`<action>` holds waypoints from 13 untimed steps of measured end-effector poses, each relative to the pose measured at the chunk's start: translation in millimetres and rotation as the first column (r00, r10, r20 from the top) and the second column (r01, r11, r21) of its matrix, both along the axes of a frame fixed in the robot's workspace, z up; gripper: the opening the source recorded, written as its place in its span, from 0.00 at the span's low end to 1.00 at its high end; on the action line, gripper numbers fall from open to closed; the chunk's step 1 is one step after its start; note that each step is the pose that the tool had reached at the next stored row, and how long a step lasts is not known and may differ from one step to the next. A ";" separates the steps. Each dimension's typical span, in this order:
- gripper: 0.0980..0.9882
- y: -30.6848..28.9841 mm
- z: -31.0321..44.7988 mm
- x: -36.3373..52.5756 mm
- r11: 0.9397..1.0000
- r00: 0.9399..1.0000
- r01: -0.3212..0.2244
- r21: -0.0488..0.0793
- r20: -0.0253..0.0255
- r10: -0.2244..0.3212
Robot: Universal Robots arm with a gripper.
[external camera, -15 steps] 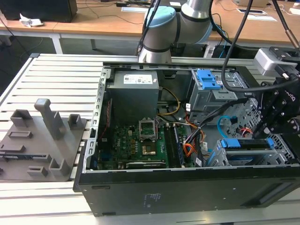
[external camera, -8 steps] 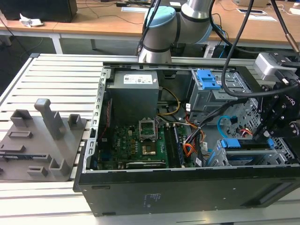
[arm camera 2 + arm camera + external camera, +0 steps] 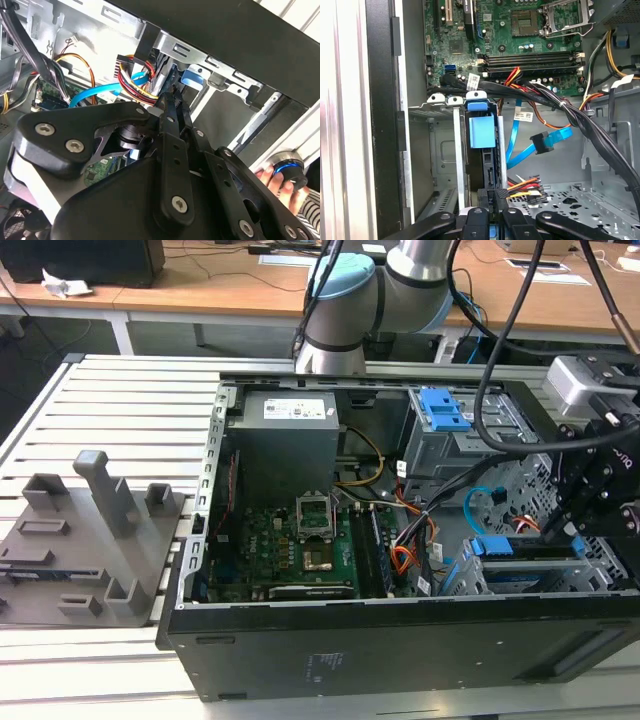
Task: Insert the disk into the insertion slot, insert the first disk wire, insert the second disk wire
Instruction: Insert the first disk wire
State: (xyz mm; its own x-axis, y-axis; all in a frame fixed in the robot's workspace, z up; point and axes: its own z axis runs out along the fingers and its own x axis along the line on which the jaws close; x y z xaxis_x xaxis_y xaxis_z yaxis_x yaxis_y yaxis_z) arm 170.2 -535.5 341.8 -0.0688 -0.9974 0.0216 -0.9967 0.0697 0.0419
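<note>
Scene: I am working inside an open computer case (image 3: 400, 640) with its motherboard (image 3: 520, 30) exposed.

Step in hand: by my reading, the first wire. The disk insertion looks done.

Where the disk is: the disk (image 3: 482, 131) sits in the insertion slot (image 3: 459, 155), between the slot's grey metal rails. In the exterior view it lies low in the case at the exterior view's right, below the taller cage with blue latches (image 3: 445, 410).

Look of the disk: in the first wrist view I see it end-on. A bright blue carrier frame and a blue pull tab face the camera, with the drive's dark edge beneath them.

End effector: the gripper (image 3: 492, 197) has its fingers drawn close together. I judge that they pinch the black plug of the first disk wire (image 3: 525, 184), a bundle of red, yellow, orange and black leads. The plug is at the disk's exposed end, and I cannot tell whether it is fully home.

Second disk wire: the second disk wire (image 3: 542, 141) is a flat blue cable. Its black plug hangs free beside the slot, apart from the disk.

What the move calls for: in my judgement, the plug must stay square to its port and be pushed straight along the drive. The thick black cable bundle (image 3: 590, 125) runs near and could snag.

Bystander: a hand (image 3: 272, 182) is at a blue-ringed knob (image 3: 287, 167) outside the case.
</note>
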 end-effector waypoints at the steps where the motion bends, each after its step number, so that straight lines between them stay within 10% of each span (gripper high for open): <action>1: 0.08 0.1 0.1 0.0 1.000 1.000 0.000 0.002 0.000 0.000; 13: 0.08 0.1 0.8 -1.2 0.998 0.998 0.058 0.004 0.000 -0.058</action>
